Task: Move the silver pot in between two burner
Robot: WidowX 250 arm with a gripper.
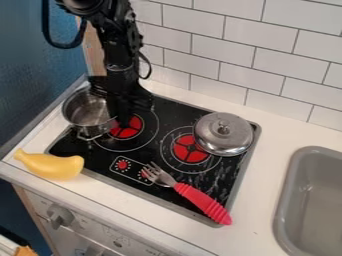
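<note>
Silver metal pot (pixel 88 116), round, open-topped, with a small wire-like handle low at the front: standing at the left rear of the black glass cooktop (pixel 65 146), over its edge by the white counter (pixel 155 214). Upright, as far as I can judge; whether its base bears weight all round, I can't tell.

My black two-finger claw (pixel 121 117) hangs at the pot's right side, close against the rim. Apart, together or clamped on the metal: cannot tell, dark on dark.

Progress: goal not met. Pot lies left of the left burner with the red centre (pixel 125 127); the right burner with the red centre (pixel 190 148) is well apart from it. My reading: the approach is done, a grip unconfirmed. Left to do: secure the rim, carry the pot rightward past the left burner, set it level in the gap between the two, let go, back off.

Near the goal: domed silver lid with a knob (pixel 224 134), over the right burner's rear right part; fork with a ridged red handle (pixel 204 202), lying in front of that burner. Pot could knock the lid if carried too far right.
</note>
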